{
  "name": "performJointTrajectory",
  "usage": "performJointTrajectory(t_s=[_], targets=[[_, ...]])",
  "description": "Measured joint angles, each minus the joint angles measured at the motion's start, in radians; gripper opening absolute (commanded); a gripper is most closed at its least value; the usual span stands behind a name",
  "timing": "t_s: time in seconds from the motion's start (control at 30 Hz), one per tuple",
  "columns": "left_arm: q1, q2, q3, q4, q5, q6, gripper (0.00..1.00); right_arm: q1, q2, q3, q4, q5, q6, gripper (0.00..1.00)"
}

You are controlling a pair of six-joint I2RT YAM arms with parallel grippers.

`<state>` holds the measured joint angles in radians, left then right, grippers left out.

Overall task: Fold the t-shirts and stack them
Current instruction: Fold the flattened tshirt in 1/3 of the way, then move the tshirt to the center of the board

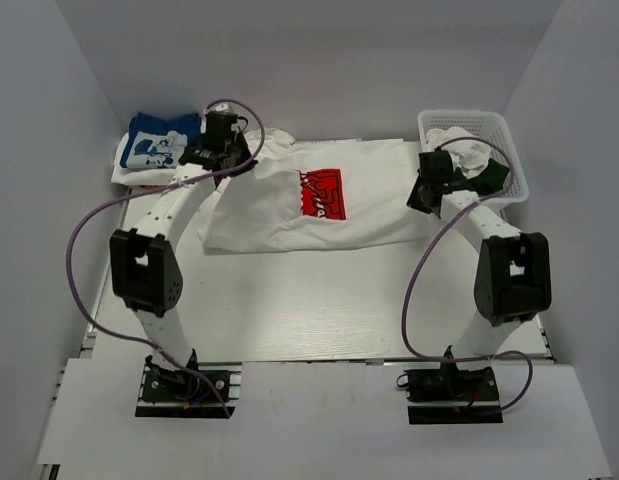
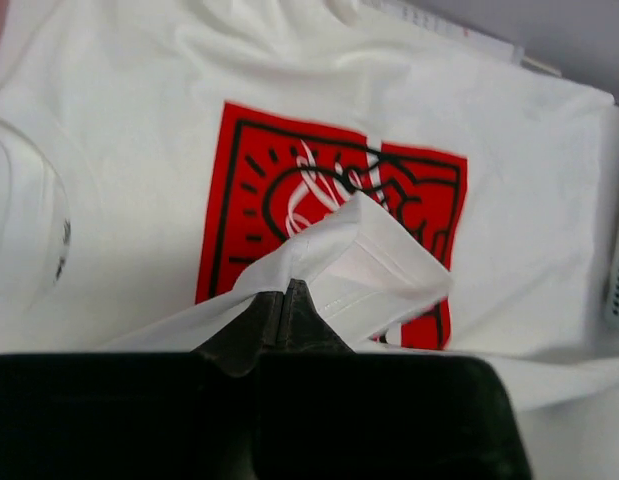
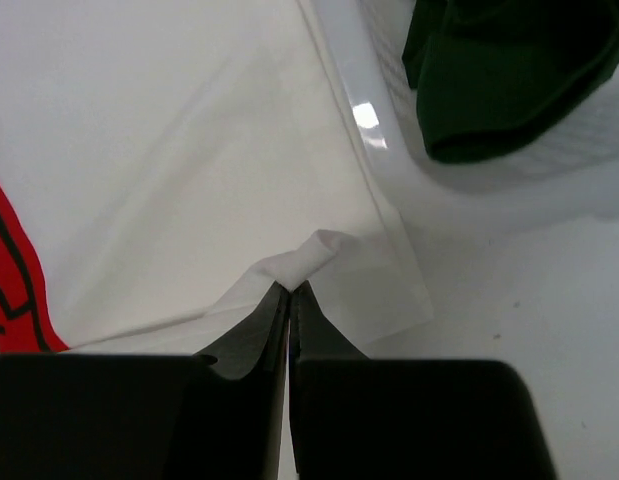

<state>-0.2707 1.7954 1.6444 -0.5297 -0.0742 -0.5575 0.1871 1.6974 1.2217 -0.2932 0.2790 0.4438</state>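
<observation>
A large white t-shirt (image 1: pixel 279 205) with a red square logo (image 1: pixel 322 192) lies spread across the back middle of the table. My left gripper (image 1: pixel 239 152) is shut on its left edge, a pinched fold of white cloth (image 2: pixel 329 250) rising over the logo (image 2: pixel 259 190). My right gripper (image 1: pixel 426 192) is shut on the shirt's right edge, a small twist of white cloth (image 3: pixel 314 252) between the fingertips. A blue t-shirt (image 1: pixel 159 140) with white cartoon print lies folded on a white one at the back left.
A white plastic basket (image 1: pixel 509 165) at the back right holds white and dark green cloth (image 3: pixel 489 70); it stands just right of my right gripper. White walls close in the back and both sides.
</observation>
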Motion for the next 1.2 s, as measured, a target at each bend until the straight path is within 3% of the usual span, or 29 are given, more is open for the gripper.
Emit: performJointTrajectory(t_s=[0.07, 0.1, 0.13, 0.17, 0.2, 0.23, 0.27, 0.37, 0.4, 0.57, 0.77, 0.9, 1.2], targets=[[0.018, 0.082, 0.072, 0.010, -0.010, 0.029, 0.00, -0.008, 0.058, 0.061, -0.002, 0.013, -0.007, 0.00], [0.026, 0.127, 0.109, 0.024, -0.014, 0.046, 0.00, -0.013, 0.093, 0.099, -0.002, 0.019, -0.011, 0.05], [0.033, 0.167, 0.145, 0.029, -0.018, 0.062, 0.06, -0.017, 0.135, 0.139, -0.002, 0.024, -0.015, 0.15], [0.041, 0.219, 0.192, 0.030, -0.020, 0.080, 0.24, -0.020, 0.173, 0.183, -0.008, 0.029, -0.019, 0.30], [0.047, 0.266, 0.243, 0.026, -0.022, 0.098, 0.47, -0.024, 0.214, 0.229, -0.013, 0.030, -0.022, 0.55], [0.054, 0.321, 0.302, 0.027, -0.023, 0.118, 0.69, -0.024, 0.253, 0.275, -0.020, 0.030, -0.030, 0.62], [0.057, 0.363, 0.342, 0.032, -0.024, 0.136, 0.99, -0.026, 0.283, 0.314, -0.028, 0.024, -0.042, 0.66], [0.071, 0.422, 0.377, 0.030, -0.024, 0.158, 1.00, -0.027, 0.304, 0.346, -0.040, -0.007, -0.064, 0.88], [0.074, 0.425, 0.377, 0.027, -0.023, 0.168, 1.00, -0.027, 0.297, 0.341, -0.043, -0.020, -0.069, 0.90], [0.079, 0.380, 0.324, 0.062, -0.005, 0.193, 1.00, -0.021, 0.210, 0.244, -0.024, -0.104, -0.099, 0.90], [0.079, 0.218, 0.031, 0.156, 0.064, 0.178, 1.00, 0.007, 0.109, 0.130, 0.024, -0.197, -0.125, 0.90], [0.079, 0.164, -0.165, 0.197, 0.081, 0.161, 1.00, 0.039, 0.112, 0.101, 0.039, -0.211, -0.134, 0.90], [0.079, 0.203, -0.280, 0.201, 0.082, 0.111, 1.00, 0.077, 0.245, 0.089, 0.068, -0.216, -0.110, 0.90]])
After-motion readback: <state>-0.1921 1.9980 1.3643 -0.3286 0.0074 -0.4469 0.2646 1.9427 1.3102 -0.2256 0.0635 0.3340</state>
